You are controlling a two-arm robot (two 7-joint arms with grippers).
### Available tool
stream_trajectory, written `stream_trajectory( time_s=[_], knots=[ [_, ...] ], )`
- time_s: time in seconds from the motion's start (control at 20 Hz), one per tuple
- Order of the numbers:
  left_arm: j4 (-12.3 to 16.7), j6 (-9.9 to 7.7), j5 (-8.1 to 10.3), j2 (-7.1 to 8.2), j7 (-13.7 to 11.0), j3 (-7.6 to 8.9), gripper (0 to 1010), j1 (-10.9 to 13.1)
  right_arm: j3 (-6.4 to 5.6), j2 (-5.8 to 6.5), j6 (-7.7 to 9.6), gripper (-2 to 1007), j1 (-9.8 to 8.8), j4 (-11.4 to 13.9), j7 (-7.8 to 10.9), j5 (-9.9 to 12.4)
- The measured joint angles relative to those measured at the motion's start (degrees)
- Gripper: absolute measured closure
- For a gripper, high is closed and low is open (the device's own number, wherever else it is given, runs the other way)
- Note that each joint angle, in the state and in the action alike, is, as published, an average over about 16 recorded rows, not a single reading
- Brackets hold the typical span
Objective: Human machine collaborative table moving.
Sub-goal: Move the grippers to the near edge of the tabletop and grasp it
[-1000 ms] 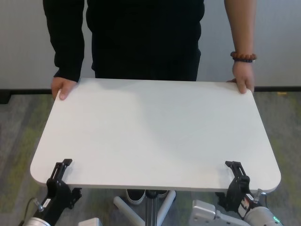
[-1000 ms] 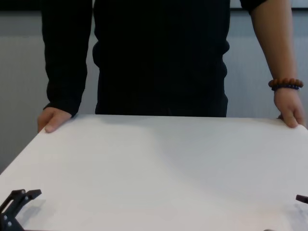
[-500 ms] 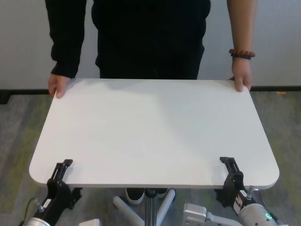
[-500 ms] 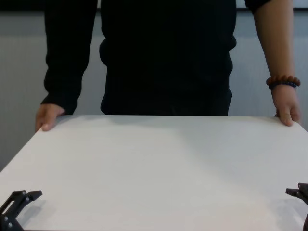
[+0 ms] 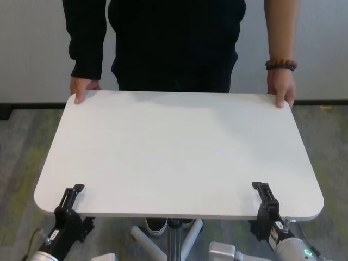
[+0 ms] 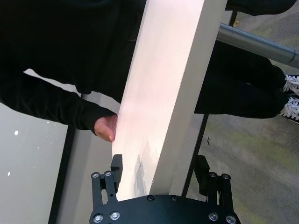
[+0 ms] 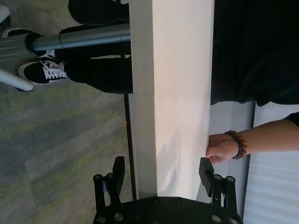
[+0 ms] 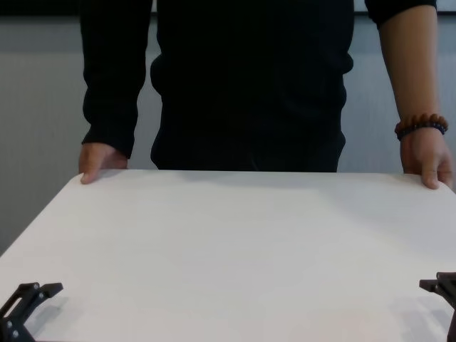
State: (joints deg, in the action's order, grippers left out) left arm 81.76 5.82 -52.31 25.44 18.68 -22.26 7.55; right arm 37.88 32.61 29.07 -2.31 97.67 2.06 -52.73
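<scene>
The bench (image 5: 179, 152) fills the middle of the head view, a plain white top with its grey centre pole (image 5: 173, 239) showing low in the frame, and it's standing still. Compare a second back: the far-left corner has stayed practically where it was, and the top hasn't noticeably twisted and still sits at the same angle to the camera. The human (image 5: 174, 43) stands at the top of the frame, and the hand at upper left (image 5: 82, 88) has shifted a little inward at that corner, fingers curled over the far edge; the braceleted hand at upper right (image 5: 281, 89) has barely shifted.

Down at the near edge, the left gripper (image 5: 69, 197) sits at lower left just where it was, jaws standing wide with the slab's edge between them in the left wrist view. The right gripper (image 5: 265, 196) at lower right has slid a little toward the centre along the near edge, jaws equally wide, straddling the edge in the right wrist view.

My read: both parties are at the bench, mid-adjustment, getting into place before it travels. Whether the fingers actually press the slab, I can't tell.
</scene>
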Motion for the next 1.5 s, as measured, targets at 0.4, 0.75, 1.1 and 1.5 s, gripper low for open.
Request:
stream_trajectory(
  time_s=[0.4,0.75,1.1,1.5],
  knots=[
    [0.0,-0.04,-0.07,0.03,0.0,-0.04,9,-0.03,-0.85,-0.11,-0.47,2,-0.9,0.27,-0.02,-0.47],
    [0.0,-0.08,-0.1,0.06,0.0,-0.07,9,-0.05,-1.49,-0.21,-0.99,2,-1.4,0.39,-0.25,0.05],
    [0.0,-0.09,-0.13,0.08,0.01,-0.08,11,-0.06,-1.42,-0.19,-0.96,2,-1.33,0.41,-0.12,0.08],
    [0.0,-0.1,-0.15,0.09,0.01,-0.09,72,-0.06,-1.31,-0.16,-0.89,21,-1.23,0.4,-0.03,0.07]
  ],
)
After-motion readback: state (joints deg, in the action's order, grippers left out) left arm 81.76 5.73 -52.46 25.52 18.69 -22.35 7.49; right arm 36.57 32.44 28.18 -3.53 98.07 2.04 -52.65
